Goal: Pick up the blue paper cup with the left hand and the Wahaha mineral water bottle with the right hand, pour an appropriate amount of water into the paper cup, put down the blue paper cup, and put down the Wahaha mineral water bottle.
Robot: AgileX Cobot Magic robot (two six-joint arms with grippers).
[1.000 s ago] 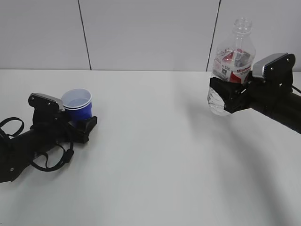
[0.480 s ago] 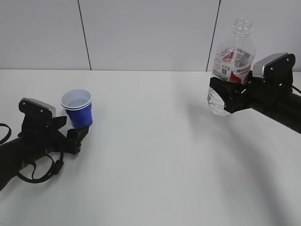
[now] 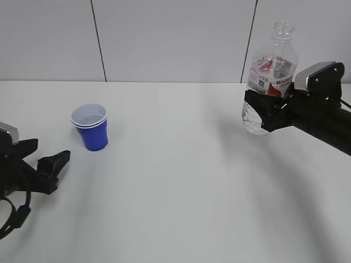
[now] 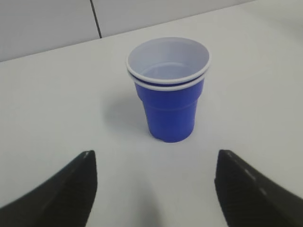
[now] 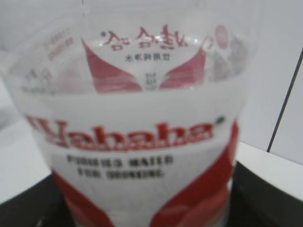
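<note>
The blue paper cup [image 3: 91, 126] stands upright on the white table at the left, and it also shows in the left wrist view [image 4: 168, 88]. My left gripper [image 3: 46, 159] is open and empty, down-left of the cup and apart from it; its fingers [image 4: 66, 189] frame bare table. My right gripper [image 3: 269, 112] is shut on the Wahaha mineral water bottle [image 3: 271, 66] and holds it upright above the table at the right. The bottle's red-and-white label [image 5: 142, 142] fills the right wrist view.
The white table [image 3: 181, 181] runs back to a grey panelled wall [image 3: 164, 38]. The left arm's cables [image 3: 11, 216] hang near the table's front left edge.
My left gripper has drawn back from the cup to the lower left. The cup stays standing. The right arm and bottle have not moved.
</note>
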